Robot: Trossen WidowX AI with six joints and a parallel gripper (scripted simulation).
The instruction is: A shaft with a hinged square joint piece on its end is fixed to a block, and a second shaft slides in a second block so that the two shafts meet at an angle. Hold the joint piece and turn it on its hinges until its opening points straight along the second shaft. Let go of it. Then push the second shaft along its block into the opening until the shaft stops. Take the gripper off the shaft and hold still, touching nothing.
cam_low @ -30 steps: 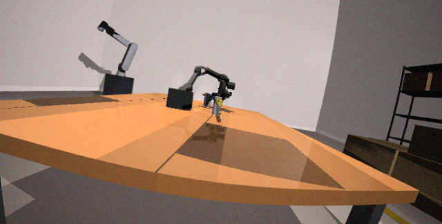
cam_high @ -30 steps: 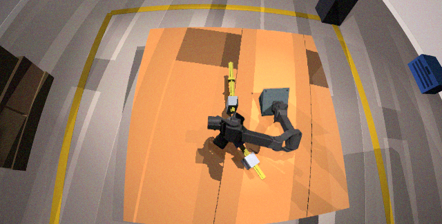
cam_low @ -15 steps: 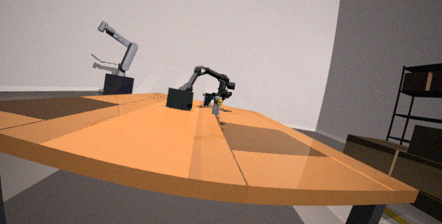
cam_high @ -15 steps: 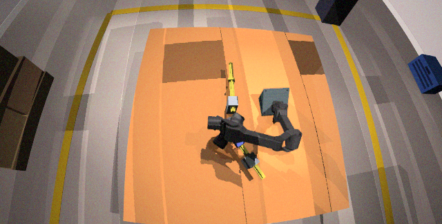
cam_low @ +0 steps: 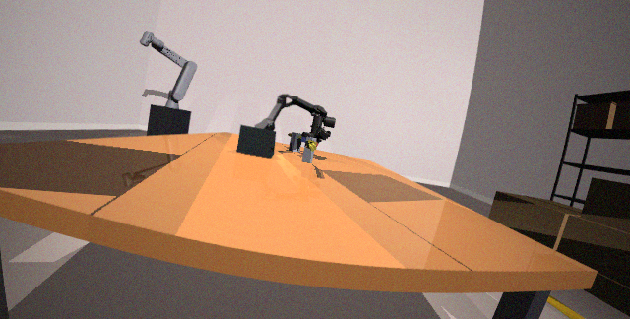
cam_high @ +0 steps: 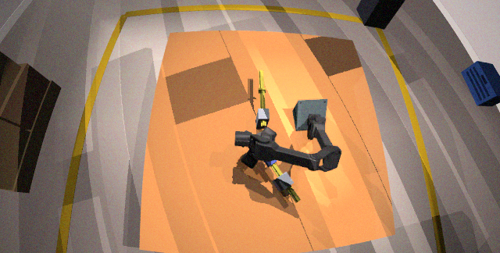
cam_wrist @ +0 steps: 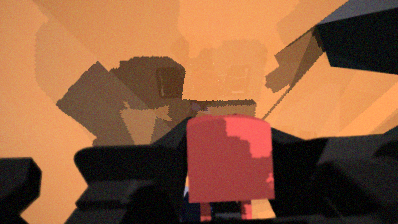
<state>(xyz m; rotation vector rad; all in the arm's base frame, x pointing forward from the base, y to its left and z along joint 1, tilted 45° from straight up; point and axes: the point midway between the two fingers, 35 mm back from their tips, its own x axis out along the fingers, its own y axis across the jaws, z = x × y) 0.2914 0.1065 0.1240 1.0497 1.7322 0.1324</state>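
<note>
The red joint piece (cam_wrist: 230,159) sits between the two black fingers in the wrist view. My gripper (cam_wrist: 214,120) is shut on it; in the top view the arm hides both. The first yellow shaft (cam_high: 276,171) runs from its grey block (cam_high: 285,178) up to a blue part (cam_high: 270,162) beside the gripper. The second yellow shaft (cam_high: 262,98) (cam_low: 312,145), with a collar, lies through the other block (cam_high: 262,115) (cam_low: 308,156) on the far side of the gripper. The shafts stand at an angle. The arm hides where the joint piece's opening points.
The arm's dark base box (cam_high: 312,114) (cam_low: 256,141) stands beside the shafts, and the forearm (cam_high: 293,157) passes over the table. A dark block (cam_wrist: 365,42) shows at the wrist view's upper right. Shadows fall across the orange table (cam_high: 187,206) (cam_low: 246,211).
</note>
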